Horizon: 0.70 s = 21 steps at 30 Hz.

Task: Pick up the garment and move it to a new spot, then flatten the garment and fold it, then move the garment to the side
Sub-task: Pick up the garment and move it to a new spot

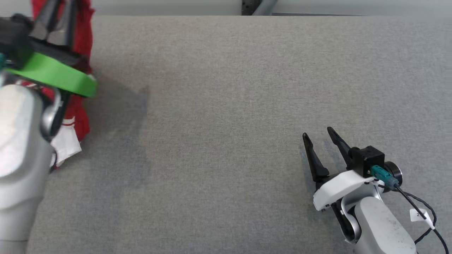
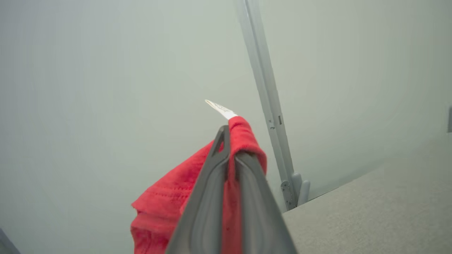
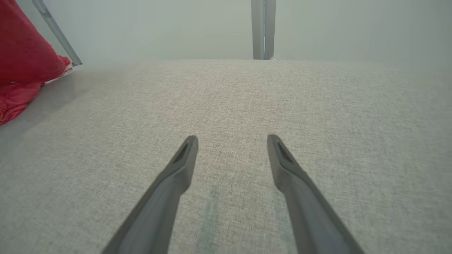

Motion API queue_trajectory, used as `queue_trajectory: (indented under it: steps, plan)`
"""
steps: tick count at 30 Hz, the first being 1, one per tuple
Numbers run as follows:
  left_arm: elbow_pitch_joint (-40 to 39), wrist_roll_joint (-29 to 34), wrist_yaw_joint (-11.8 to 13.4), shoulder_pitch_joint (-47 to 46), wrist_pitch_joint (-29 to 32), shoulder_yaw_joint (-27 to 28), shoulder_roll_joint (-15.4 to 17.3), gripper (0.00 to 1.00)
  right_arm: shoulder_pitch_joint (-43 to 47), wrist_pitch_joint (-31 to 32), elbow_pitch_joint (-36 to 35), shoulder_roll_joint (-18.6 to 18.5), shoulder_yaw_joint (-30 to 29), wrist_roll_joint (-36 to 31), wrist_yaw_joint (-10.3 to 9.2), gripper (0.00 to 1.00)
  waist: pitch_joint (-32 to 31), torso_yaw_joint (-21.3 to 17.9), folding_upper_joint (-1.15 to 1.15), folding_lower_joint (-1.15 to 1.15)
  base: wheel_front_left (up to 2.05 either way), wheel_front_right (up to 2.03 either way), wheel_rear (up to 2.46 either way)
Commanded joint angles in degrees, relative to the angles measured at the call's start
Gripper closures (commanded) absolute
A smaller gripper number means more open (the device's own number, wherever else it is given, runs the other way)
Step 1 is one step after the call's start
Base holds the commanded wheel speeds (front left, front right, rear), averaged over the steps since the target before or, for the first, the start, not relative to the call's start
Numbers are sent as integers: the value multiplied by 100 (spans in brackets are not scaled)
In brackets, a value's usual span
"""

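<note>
Gripping a fold of the red garment (image 1: pixel 83 38), the left gripper (image 2: pixel 229 155) holds it hanging at the left edge of the desk (image 1: pixel 226 106), jaws clamped, ready for relocation; the right gripper (image 1: pixel 317 132) hovers, jaws spread, empty.

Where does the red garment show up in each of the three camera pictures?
Head view: the red garment is at the far left edge, from the top down to mid-height.
Left wrist view: the garment is at bottom centre, pinched in the shut left gripper.
Right wrist view: the garment is in the upper left corner.
Shared landmark: the grey fabric tabletop.
</note>
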Motion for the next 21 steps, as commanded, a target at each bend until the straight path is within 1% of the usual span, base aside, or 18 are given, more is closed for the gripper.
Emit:
queue_trajectory:
  steps: [1,3,9,12,16,17,18,19,21]
  plan:
    - [-60,26,-14,-58,-1,-66,-90,100,16,-2,-14,11,-20,27,-2,0,-82,-438,0,0,0,0,0]
    - [-244,39,-21,-81,-1,-346,-435,100,58,-2,-7,33,-108,63,-2,0,-58,-664,0,0,0,0,0]
    - [-643,-23,-23,-10,-1,-786,-1383,100,121,-1,38,106,-328,63,-2,0,97,-1262,0,0,0,0,0]
    - [-553,-74,-24,223,0,-935,-1639,100,132,-1,56,151,-384,84,-2,0,163,-1465,0,0,0,0,0]
    - [-102,-26,-16,683,0,-921,-1676,100,120,-1,71,160,-437,72,-2,0,195,-1574,0,0,0,0,0]
    - [80,7,-15,825,1,-887,-1635,72,101,-2,73,165,-440,76,-2,0,196,-1584,0,0,0,0,0]
    - [268,8,-14,983,0,-848,-1607,14,79,-1,64,172,-443,86,-2,0,190,-1588,0,0,0,0,0]
    - [478,3,-14,1149,1,-771,-1585,0,61,-2,54,178,-437,88,-2,0,173,-1586,0,0,0,0,0]
    - [801,-12,-14,1469,0,-618,-1597,0,49,-1,45,181,-439,111,-2,0,122,-1554,0,0,0,0,0]
